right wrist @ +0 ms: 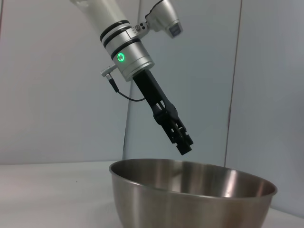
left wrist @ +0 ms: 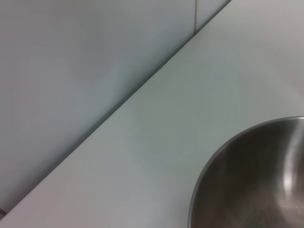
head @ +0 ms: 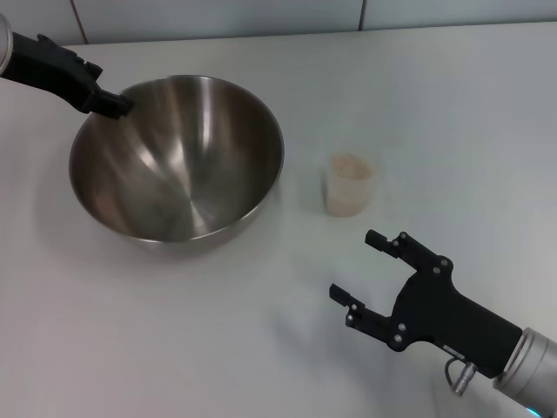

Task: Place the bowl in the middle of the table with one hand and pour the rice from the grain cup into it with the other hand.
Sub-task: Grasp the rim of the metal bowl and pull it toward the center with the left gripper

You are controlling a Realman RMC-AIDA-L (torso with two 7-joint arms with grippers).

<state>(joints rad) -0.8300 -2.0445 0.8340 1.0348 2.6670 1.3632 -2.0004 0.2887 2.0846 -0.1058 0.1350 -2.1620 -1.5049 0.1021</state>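
The steel bowl stands on the white table, left of the middle. It also shows in the left wrist view and the right wrist view. My left gripper is at the bowl's far left rim; in the right wrist view its tip hangs just above the rim, fingers half open, holding nothing. The grain cup stands upright to the right of the bowl with rice in it. My right gripper is open and empty, in front of the cup and apart from it.
A grey panelled wall runs along the table's far edge. Bare tabletop lies to the right of the cup and in front of the bowl.
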